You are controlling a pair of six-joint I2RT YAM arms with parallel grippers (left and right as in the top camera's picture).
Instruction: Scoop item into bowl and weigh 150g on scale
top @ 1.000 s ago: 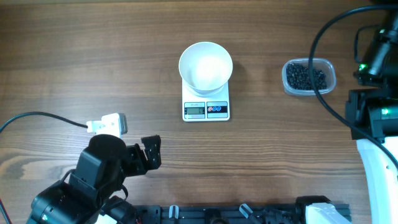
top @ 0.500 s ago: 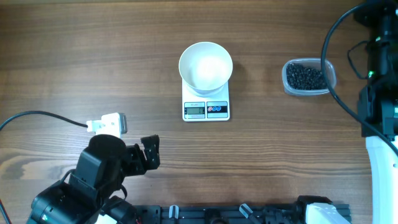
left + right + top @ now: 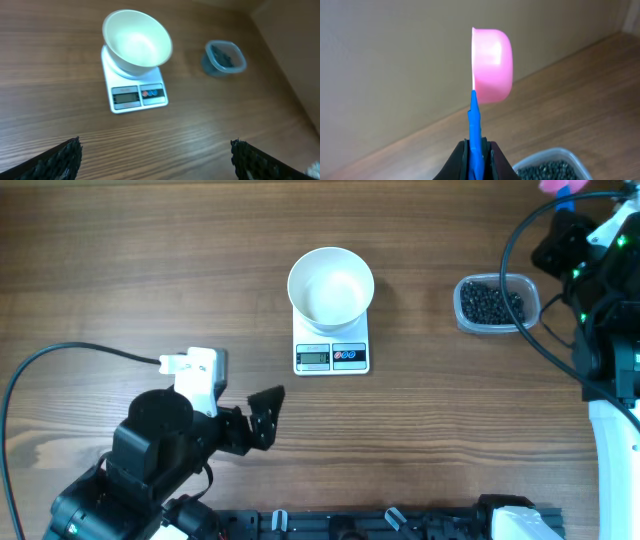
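Note:
The white bowl stands on the small white scale at mid-table; both also show in the left wrist view, bowl on scale. The item, a heap of tiny black beads, fills a clear tub at the right, also seen as beads below the right wrist. My right gripper is shut on the blue handle of a pink scoop, held upright and on edge beyond the tub; the scoop peeks in at the overhead's top edge. My left gripper is open near the front, nothing between its fingers.
A black cable loops over the table's left side toward the left arm. The right arm's white base fills the right edge. A black rail runs along the front edge.
The left arm swung right and forward, its gripper now nearer the scale. The right arm shifted at the top right, bringing the pink scoop into the overhead's top edge.

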